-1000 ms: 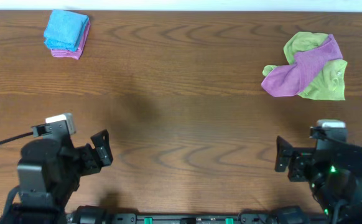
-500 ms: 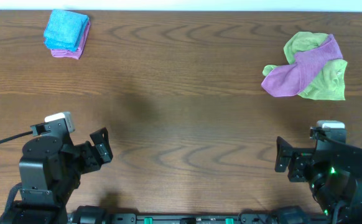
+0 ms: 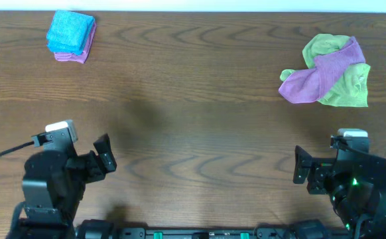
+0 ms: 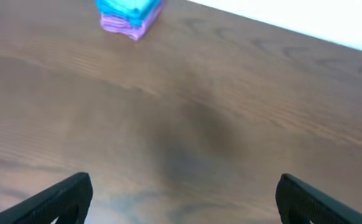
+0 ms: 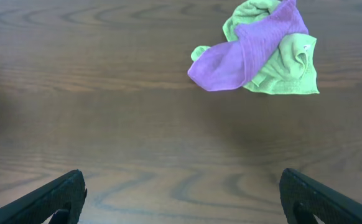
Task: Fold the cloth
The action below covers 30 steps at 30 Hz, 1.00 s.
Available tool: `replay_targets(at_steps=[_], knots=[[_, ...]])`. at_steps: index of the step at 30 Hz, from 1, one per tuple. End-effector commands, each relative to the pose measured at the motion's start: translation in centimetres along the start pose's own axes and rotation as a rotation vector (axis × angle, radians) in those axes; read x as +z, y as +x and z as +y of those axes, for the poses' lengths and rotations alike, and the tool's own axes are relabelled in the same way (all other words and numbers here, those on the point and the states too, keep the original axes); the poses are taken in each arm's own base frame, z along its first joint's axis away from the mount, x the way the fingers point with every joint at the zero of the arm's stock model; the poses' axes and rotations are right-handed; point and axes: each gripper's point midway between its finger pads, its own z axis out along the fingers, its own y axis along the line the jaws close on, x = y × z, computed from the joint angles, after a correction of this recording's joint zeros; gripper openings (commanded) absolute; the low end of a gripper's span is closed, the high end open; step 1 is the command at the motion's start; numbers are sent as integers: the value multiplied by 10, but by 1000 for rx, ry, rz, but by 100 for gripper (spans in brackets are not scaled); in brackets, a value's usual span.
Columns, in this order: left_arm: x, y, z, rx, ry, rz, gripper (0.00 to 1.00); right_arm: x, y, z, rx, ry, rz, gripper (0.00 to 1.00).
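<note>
Surface [image 3: 193, 126]: dark brown wood with long wavy grain running left to right, a matte finish and a soft shadow patch left of centre. A white strip [image 3: 193, 5] runs beyond the far edge; I cannot tell whether it is wall or floor. Nothing else of the room shows.

Left end effector [image 4: 184, 200]: fingers [image 4: 63, 198] spread wide, one black tip in each lower corner of its wrist view, with only bare wood between them. It holds nothing. It sits at the near left edge.

Right end effector [image 5: 184, 199]: also spread wide with bare wood between the black tips, and it holds nothing. It sits at the near right edge.

Work item: a crumpled pile at the far right, well apart from the right end effector, farther away and slightly to its right. It is much farther from the left one.
- Purple cloth [image 3: 318, 73]: lies on top, draped diagonally from far right to near left, with fine ribbed terry and a rumpled, rounded near-left end.
- Green cloth [image 3: 347, 91]: lies underneath and shows on both sides of the purple one. Same soft towel texture, bunched at the far side, flatter with a hemmed edge on the near right.

Far left corner: folded stack [image 3: 71, 36], a blue cloth squared up on a pink one, compact with rounded corners. It lies well beyond the left end effector.
</note>
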Motion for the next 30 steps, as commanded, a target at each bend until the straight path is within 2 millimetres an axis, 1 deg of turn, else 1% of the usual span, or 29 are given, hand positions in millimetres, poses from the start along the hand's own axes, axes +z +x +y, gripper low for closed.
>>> replay_targets(at_steps=[1, 4, 9, 12, 22, 26, 30], knots=[[12, 18, 5, 117, 14, -48, 95, -2, -2, -4, -7, 19, -10, 99], [31, 38, 9, 108, 31, -105, 96, -2, -2, -4, -7, 19, -10, 99], [70, 80, 14, 99, 68, -128, 95, -2, -2, -4, -7, 19, -10, 99], [82, 93, 15, 99, 82, -143, 95, -2, -2, -4, -7, 19, -10, 99], [97, 114, 21, 99, 75, -149, 95, -2, -2, -4, -7, 19, -10, 99], [98, 117, 22, 98, 79, -167, 95, -2, -2, -4, -7, 19, -10, 99], [96, 113, 21, 99, 84, -193, 95, -2, -2, -4, -7, 19, -10, 99]])
